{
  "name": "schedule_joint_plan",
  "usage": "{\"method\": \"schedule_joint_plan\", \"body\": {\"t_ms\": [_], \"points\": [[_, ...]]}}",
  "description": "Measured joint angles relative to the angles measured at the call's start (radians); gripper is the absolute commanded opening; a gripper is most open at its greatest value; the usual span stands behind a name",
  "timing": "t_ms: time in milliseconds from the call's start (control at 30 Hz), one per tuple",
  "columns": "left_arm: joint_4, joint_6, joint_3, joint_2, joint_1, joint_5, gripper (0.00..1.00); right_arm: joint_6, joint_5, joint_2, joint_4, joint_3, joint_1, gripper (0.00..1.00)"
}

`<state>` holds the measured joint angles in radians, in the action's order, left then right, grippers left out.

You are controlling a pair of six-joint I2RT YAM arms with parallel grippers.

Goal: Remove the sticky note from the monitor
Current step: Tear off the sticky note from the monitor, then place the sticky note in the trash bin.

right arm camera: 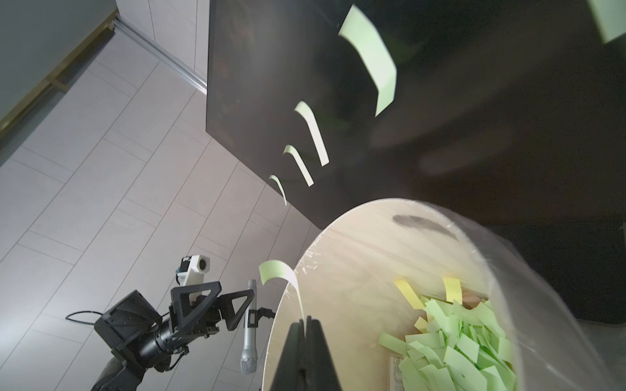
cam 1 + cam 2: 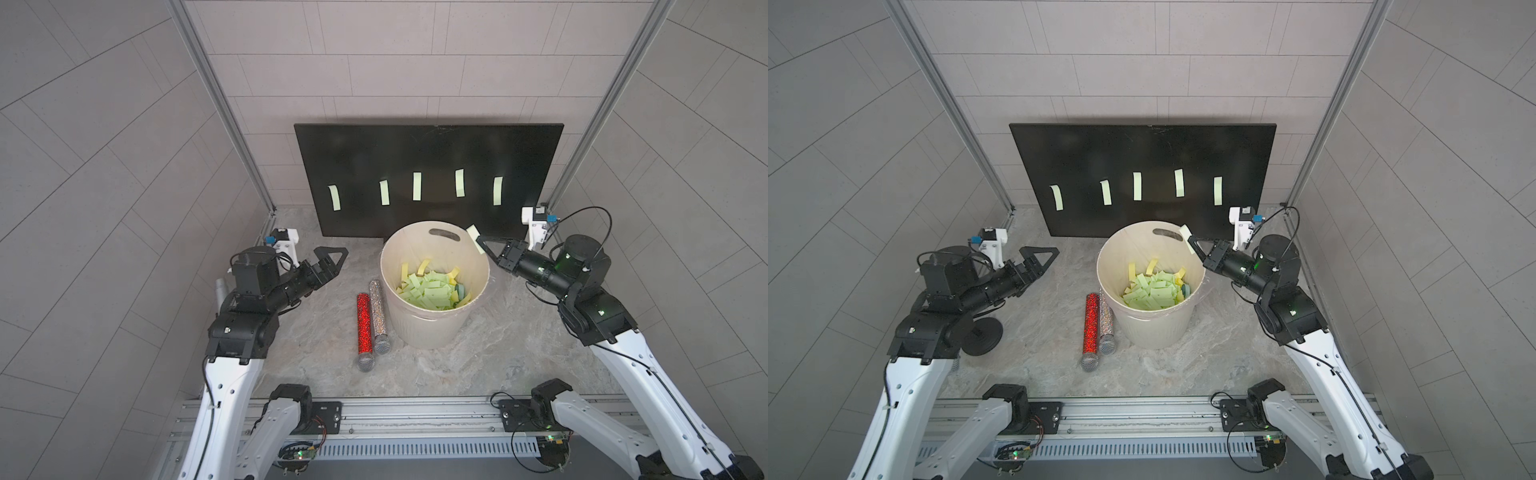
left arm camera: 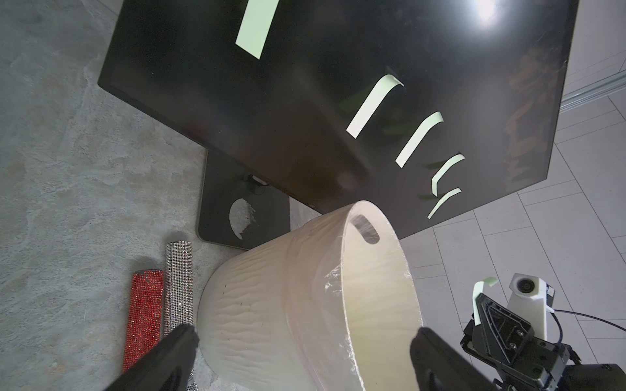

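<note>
Curled, probably paper note [image 1: 275,269]; glossy monitor [image 2: 428,151].

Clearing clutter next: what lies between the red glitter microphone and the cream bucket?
The silver glitter microphone, lying alongside the red microphone; both top views show it.

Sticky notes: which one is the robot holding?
The sticky note pinched in the shut right gripper, at the bucket rim. Five others are stuck on the monitor; the rest lie inside the bucket.
</note>
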<state>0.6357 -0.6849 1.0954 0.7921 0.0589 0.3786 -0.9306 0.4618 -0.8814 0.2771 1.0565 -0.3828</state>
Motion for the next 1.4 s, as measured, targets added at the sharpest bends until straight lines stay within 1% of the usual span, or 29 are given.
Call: {"method": "schedule_joint_plan", "body": {"t_ms": [267, 500, 1067, 1333, 1400], "points": [[0.004, 0.0, 0.0, -0.006, 0.0, 0.0, 1.0, 0.08, -0.109, -0.062, 0.063, 0.038, -0.191, 0.0], [0.005, 0.0, 0.0, -0.034, 0.0, 0.0, 1.0, 0.15, -0.206, -0.126, 0.138, 0.103, -0.297, 0.0], [0.007, 0.0, -0.002, -0.037, 0.0, 0.0, 1.0, 0.309, -0.465, -0.289, 0.384, 0.292, -0.459, 0.0], [0.007, 0.0, -0.003, -0.037, 0.0, 0.0, 1.0, 0.363, -0.576, -0.364, 0.483, 0.377, -0.505, 0.0], [0.007, 0.0, -0.005, -0.037, 0.0, 0.0, 1.0, 0.371, -0.594, -0.381, 0.503, 0.388, -0.509, 0.03]]}}
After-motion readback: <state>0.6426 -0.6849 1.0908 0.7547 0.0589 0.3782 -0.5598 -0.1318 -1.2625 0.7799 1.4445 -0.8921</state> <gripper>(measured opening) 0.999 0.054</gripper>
